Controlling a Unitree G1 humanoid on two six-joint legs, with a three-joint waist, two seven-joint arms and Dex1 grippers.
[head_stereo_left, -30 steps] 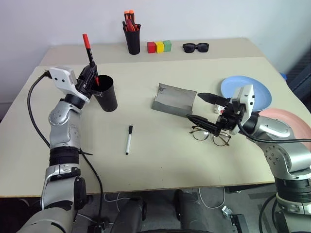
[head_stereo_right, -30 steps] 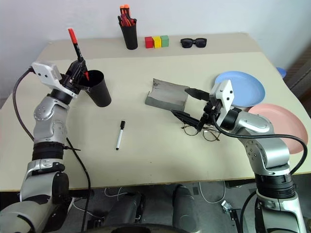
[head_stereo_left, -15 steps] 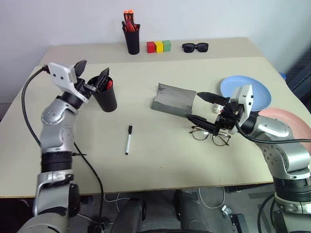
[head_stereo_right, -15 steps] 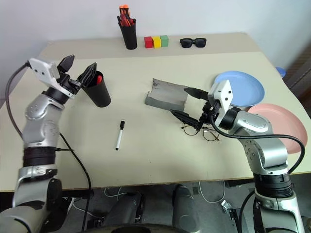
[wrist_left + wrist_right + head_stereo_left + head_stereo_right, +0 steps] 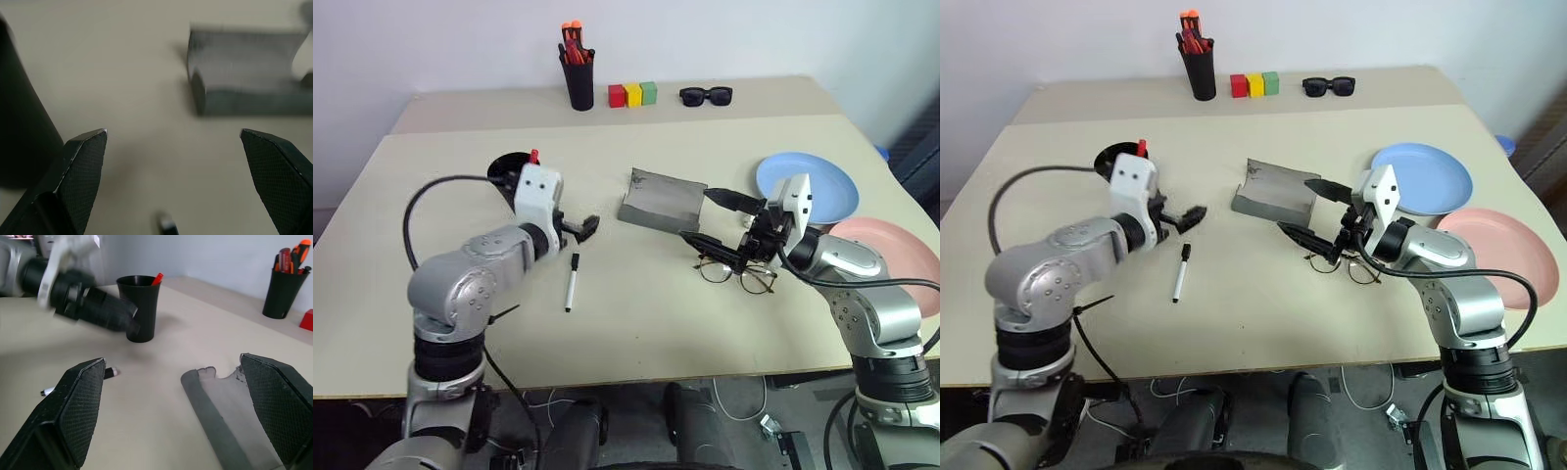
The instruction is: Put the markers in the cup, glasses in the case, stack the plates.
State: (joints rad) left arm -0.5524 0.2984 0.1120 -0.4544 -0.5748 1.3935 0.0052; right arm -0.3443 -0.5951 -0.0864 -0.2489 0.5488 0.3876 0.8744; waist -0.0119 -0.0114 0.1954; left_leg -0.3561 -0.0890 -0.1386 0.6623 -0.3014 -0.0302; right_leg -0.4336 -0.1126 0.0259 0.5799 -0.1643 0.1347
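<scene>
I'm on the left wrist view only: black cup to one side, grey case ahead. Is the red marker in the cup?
Observer: Yes. The red marker stands in the cup, with its tip above the rim.
Operator: Where's the other marker? I see just a tip of it.
Observer: The white marker lies flat on the table, a little nearer the robot than the open left hand.
Operator: And the glasses?
Observer: The glasses lie on the table outside the case, below the open right hand.
</scene>
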